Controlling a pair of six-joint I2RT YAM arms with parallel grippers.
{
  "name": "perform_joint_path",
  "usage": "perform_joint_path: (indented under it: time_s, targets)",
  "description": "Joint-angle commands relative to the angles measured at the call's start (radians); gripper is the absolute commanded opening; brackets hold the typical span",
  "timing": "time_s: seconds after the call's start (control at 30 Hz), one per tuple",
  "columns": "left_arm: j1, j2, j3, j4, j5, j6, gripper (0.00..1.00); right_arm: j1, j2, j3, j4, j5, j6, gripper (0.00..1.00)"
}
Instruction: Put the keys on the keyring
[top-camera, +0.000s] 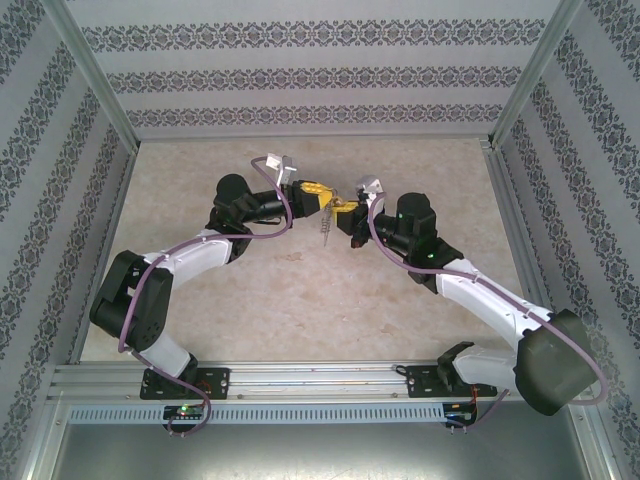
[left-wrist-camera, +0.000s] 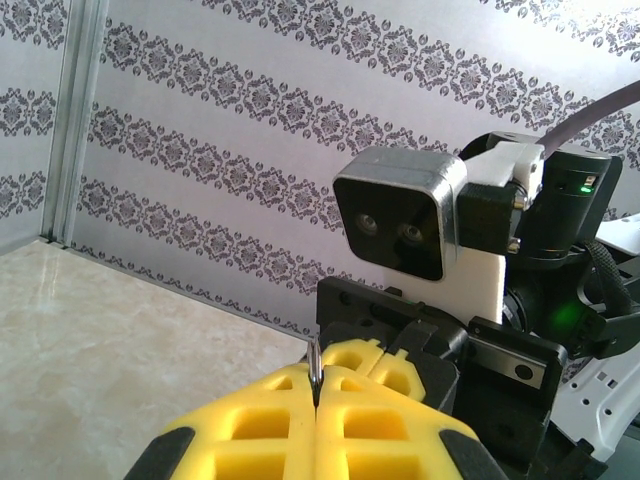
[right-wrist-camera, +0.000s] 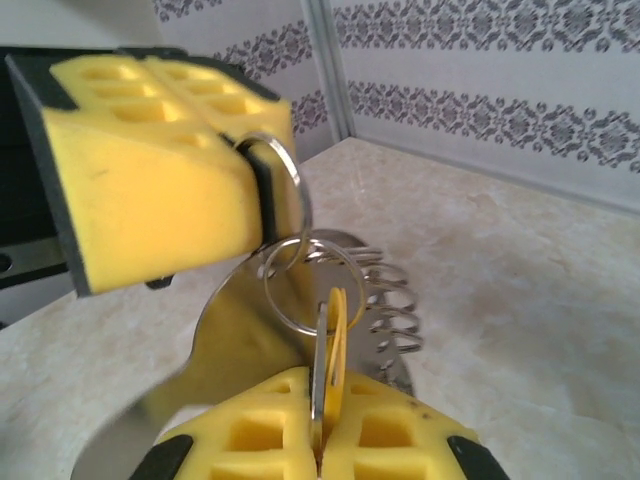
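Right hand (right-wrist-camera: 320, 425), clamped on the key (right-wrist-camera: 336, 320), should thread it squarely onto the keyring (right-wrist-camera: 232, 338) that the left hand (right-wrist-camera: 250, 158) pinches steady.

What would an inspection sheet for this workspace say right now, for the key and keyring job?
Surface: beige marbled table.
Job's things: key, yellow head, pinched upright; keyring held off the table, a coiled spring hanging from it; whether the key is threaded on cannot be told.
Clutter: nothing seen.
Grippers: left gripper shut on a ring of the keyring; right gripper shut on the key; tips close together above mid-table.
Cables: a purple cable along each arm, no snag seen.
Surroundings: patterned walls on three sides, metal rail at the near edge.
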Motion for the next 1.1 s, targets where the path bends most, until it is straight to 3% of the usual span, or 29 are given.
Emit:
perform_joint_path:
  time_s: [0.0,0.17,0.53,0.87,1.07]
  targets:
    - [-0.011,-0.047,-0.005,0.072,-0.008,0.01,0.0,0.02,0.001,0.049,-0.063,-0.1,-0.035,0.0]
    - [-0.011,-0.045,-0.004,0.078,-0.008,0.005,0.0,0.039,0.035,0.103,-0.149,-0.151,-0.077,0.0]
    - [-0.011,-0.047,-0.013,0.091,-0.008,-0.002,0.0,-0.025,0.007,0.066,-0.083,-0.153,-0.021,0.0]
    - [-0.011,-0.034,-0.016,0.139,-0.008,-0.033,0.0,0.03,0.078,0.134,-0.103,-0.235,-0.023,0.0]
    - [-0.013,-0.035,-0.019,0.141,-0.009,-0.033,0.0,0.021,0.067,0.12,-0.12,-0.208,-0.03,0.0]
